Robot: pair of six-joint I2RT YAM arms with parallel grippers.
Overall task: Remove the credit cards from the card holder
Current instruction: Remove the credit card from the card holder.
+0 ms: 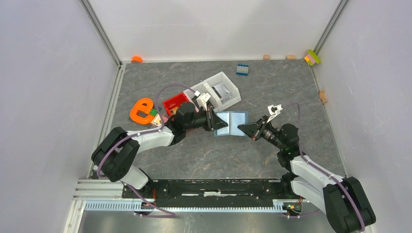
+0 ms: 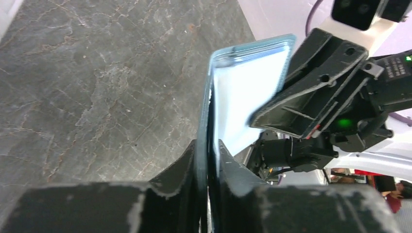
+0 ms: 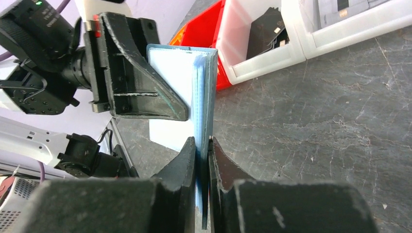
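The card holder (image 1: 232, 123) is a teal wallet held spread open above the table's middle, its pale blue inside facing up. My left gripper (image 1: 217, 121) is shut on the holder's left flap. In the left wrist view that flap (image 2: 241, 92) runs edge-on between the left gripper's (image 2: 207, 146) fingers. My right gripper (image 1: 244, 128) is shut on the right flap. In the right wrist view the holder (image 3: 176, 80) stands upright in the right gripper (image 3: 203, 141), with the left gripper (image 3: 141, 94) against its far side. The credit cards are hidden.
Behind the left gripper stand a red bin (image 1: 174, 103) and a white bin (image 1: 222, 89) with dark items inside. An orange object (image 1: 141, 111) lies at the left. A blue studded brick (image 1: 242, 69) and coloured bricks (image 1: 312, 57) sit near the back wall.
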